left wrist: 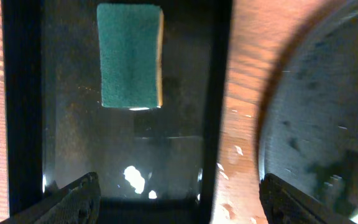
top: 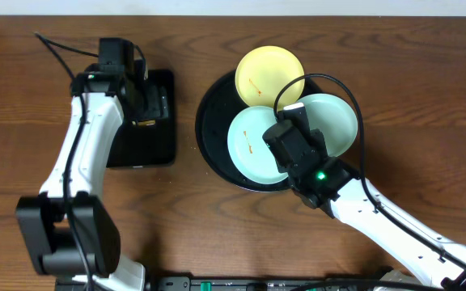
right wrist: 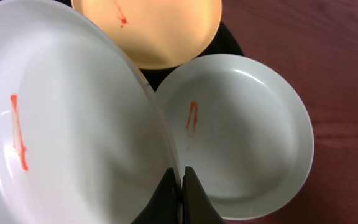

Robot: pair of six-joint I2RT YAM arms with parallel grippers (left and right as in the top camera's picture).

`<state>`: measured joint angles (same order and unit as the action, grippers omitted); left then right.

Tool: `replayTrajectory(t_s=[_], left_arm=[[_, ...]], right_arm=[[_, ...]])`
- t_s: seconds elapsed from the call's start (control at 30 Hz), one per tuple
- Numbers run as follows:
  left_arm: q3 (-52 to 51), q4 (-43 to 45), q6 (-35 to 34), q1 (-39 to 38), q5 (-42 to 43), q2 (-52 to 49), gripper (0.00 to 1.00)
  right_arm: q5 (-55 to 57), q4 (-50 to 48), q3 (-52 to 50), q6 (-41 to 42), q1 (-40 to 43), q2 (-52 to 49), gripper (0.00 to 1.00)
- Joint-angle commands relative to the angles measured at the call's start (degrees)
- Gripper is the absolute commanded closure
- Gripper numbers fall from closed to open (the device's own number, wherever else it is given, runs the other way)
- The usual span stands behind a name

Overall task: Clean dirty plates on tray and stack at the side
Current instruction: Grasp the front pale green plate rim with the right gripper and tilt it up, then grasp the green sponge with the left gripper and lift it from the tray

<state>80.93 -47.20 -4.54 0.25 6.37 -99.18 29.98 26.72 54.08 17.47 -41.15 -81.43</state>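
Round tray (top: 210,133): on the counter, carrying two plates, the third held up above it, each smeared orange-red; none stacked aside yet.
Left jaws: spread wide above the small tray (left wrist: 23,93); the sponge (left wrist: 130,55) lies ahead, untouched.
Right jaws: pressed together on the rim of the upper teal plate (right wrist: 61,124), holding it up above the tray.
Risk, carry: closed tips moving that rim may tilt or swing the upper plate into the yellow plate (right wrist: 160,31).
Risk, wipe: without a steady hold, scrubbing would likely skate a plate off the tray.
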Motion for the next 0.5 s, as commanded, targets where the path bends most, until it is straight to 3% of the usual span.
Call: replayTrajectory(t_s=[0.0, 0.47], left_arm=[[-0.4, 2.7, -0.5, -0.1, -4.5, -5.8, 0.18], [-0.4, 13.6, -0.4, 1.6, -10.5, -19.3, 0.19]], right_arm=[[-0.1, 0.0, 0.5, -0.4, 0.3, 0.1, 0.99], [-0.5, 0.3, 0.5, -0.4, 0.3, 0.1, 0.99]])
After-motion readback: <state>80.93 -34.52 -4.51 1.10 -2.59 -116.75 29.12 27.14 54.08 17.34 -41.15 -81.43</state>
